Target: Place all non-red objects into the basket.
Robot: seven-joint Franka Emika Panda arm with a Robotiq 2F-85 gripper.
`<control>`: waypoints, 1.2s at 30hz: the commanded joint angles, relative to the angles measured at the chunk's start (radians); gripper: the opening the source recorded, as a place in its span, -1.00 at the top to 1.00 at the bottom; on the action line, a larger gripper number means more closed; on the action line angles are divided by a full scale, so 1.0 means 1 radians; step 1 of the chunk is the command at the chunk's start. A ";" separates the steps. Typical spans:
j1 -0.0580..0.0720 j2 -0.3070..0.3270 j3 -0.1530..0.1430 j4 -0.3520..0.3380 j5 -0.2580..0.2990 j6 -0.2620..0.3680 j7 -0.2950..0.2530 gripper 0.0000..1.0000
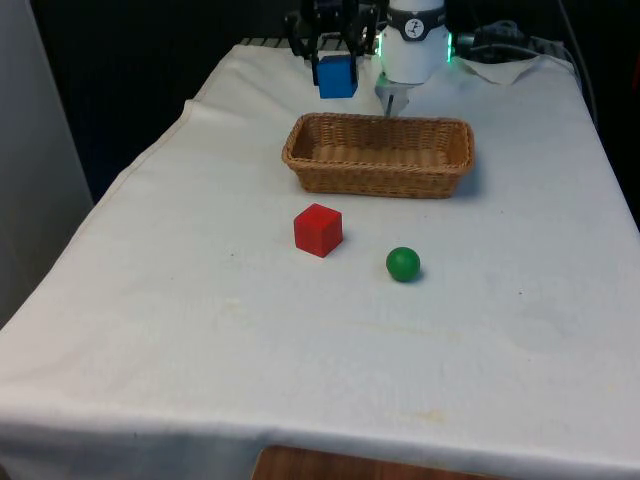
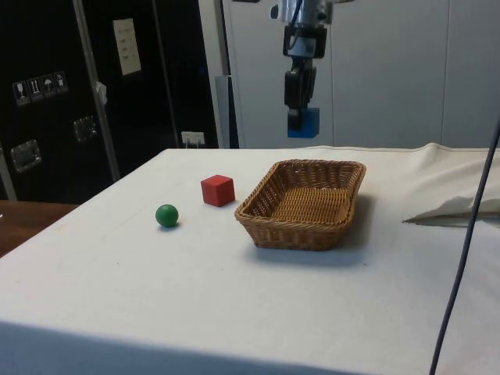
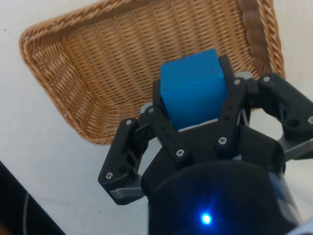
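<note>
High above the table my gripper (image 1: 336, 72) is shut on a blue cube (image 1: 336, 77); the same blue cube (image 2: 303, 123) hangs over the far part of the wicker basket (image 2: 258, 223). In the wrist view the blue cube (image 3: 193, 89) sits between the black fingers (image 3: 168, 137) with the basket (image 3: 58, 88) beneath it. The basket (image 1: 300, 172) has nothing inside. A red cube (image 1: 318, 229) and a green ball (image 1: 403, 264) rest on the cloth in front of the basket, the ball toward the front view's right.
A rumpled fold of white cloth (image 2: 457, 207) lies beside the basket in the side view. A dark cable (image 2: 461, 258) hangs across that view's near corner. The table's edge runs along the front view's left (image 1: 130, 170).
</note>
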 commanded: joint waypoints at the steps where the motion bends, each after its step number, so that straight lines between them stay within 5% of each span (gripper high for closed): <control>1: 0.000 0.000 0.001 -0.005 0.000 0.006 0.001 0.92; 10: 0.003 0.037 0.017 -0.024 0.009 0.040 0.010 0.92; 18: 0.011 0.090 0.038 -0.055 0.053 0.132 0.010 0.92; 19: 0.004 0.087 0.037 -0.049 0.039 0.112 0.011 0.92; 27: 0.013 0.152 0.064 -0.083 0.102 0.229 0.006 0.92; 28: 0.006 0.154 0.062 -0.077 0.083 0.212 0.011 0.92; 36: 0.013 0.198 0.084 -0.096 0.135 0.293 0.004 0.92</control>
